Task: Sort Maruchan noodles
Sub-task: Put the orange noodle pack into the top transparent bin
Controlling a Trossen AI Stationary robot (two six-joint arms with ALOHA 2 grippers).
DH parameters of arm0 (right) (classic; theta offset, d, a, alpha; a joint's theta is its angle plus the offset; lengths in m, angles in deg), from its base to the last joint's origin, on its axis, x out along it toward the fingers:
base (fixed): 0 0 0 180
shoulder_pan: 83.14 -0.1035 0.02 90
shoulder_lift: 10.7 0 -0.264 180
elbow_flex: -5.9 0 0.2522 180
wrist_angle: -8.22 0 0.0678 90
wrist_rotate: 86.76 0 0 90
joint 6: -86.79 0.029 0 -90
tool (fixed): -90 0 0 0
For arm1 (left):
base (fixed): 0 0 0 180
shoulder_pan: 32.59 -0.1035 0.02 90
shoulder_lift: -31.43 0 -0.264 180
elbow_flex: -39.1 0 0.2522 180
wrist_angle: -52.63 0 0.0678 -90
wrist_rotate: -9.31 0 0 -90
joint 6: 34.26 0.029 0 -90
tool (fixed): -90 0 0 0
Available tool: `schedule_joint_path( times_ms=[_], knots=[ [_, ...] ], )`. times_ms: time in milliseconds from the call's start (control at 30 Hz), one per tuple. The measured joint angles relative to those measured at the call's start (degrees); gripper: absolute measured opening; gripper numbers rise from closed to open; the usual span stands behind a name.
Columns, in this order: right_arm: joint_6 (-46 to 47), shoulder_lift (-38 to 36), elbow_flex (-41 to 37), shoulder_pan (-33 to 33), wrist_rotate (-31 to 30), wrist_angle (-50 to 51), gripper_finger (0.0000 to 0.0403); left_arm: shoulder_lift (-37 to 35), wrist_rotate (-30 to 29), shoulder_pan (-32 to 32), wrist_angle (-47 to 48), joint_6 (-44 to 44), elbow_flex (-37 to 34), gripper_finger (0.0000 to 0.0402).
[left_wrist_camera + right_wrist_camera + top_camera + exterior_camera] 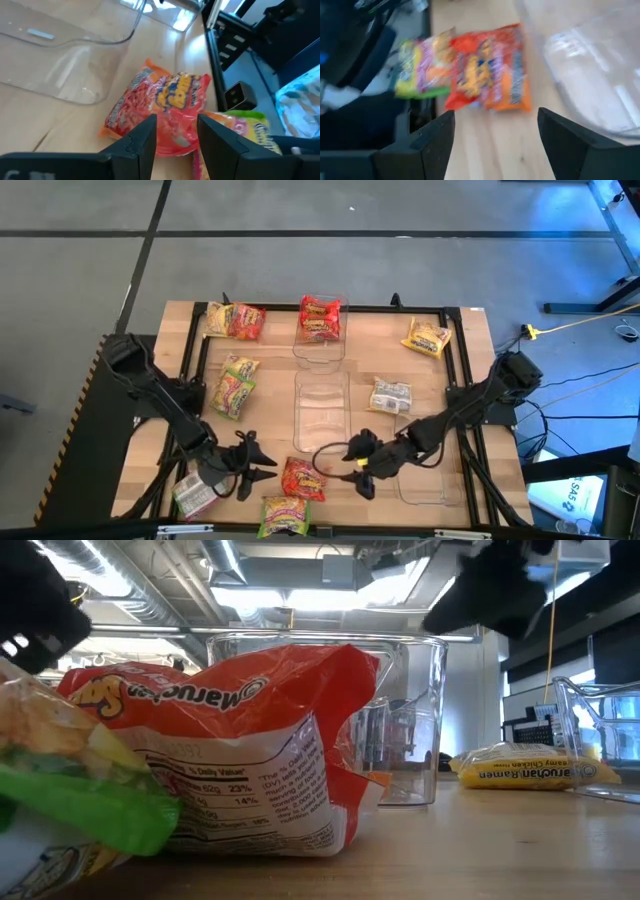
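Overhead, both grippers, left [262, 463] and right [336, 464], open and empty, flanking red packet [302, 478], label legible low.

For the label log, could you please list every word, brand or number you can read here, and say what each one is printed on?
"Maruchan", upside down: red packet in the low view.
"22%", "23%", "14%", "% Daily Value": the nutrition panel on that same packet; much of the rest of its small print is too fine to read.
"Maruchan Ramen": yellow packet farther back on the table.
Overhead and wrist views: the packet lettering is too small or blurred to read.
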Motion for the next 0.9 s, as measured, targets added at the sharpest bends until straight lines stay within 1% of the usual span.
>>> schedule_joint_path(
  times_ms=[33,133,267,367,533,667,767,900],
  knots=[
    [0.64,0.13,0.00,0.00,-1.21,0.49,0.0260,0.44,-0.04,-0.04,0.04,-0.04,-0.04,0.0134],
    [2.74,1.15,0.03,-0.09,-1.50,-0.92,0.0269,1.72,0.01,-0.04,0.05,-0.43,-0.04,0.0134],
    [5.79,3.54,0.03,-0.45,-4.76,-1.52,0.0286,3.03,0.16,-0.68,-0.11,-0.57,-0.04,0.0134],
    [8.12,6.18,-0.01,-0.44,-3.35,-3.80,0.0301,4.28,1.09,-1.28,-0.75,-1.21,-0.04,0.0134],
    [7.65,8.52,-0.01,-0.86,1.07,-6.58,0.0318,6.46,2.47,-1.27,-1.60,-1.44,-0.06,0.0134],
    [11.67,10.25,-0.03,-1.32,0.49,-7.05,0.0319,9.10,2.86,-1.29,-3.89,-1.45,-0.04,0.0134],
    [13.41,12.40,-0.03,-1.20,0.19,-10.27,0.0319,11.45,3.69,-1.34,-6.09,-0.80,-0.06,0.0134],
    [15.09,16.86,-0.01,-1.13,0.61,-19.00,0.0319,14.87,5.19,-1.64,-10.62,0.80,-0.04,0.0134]
  ],
)
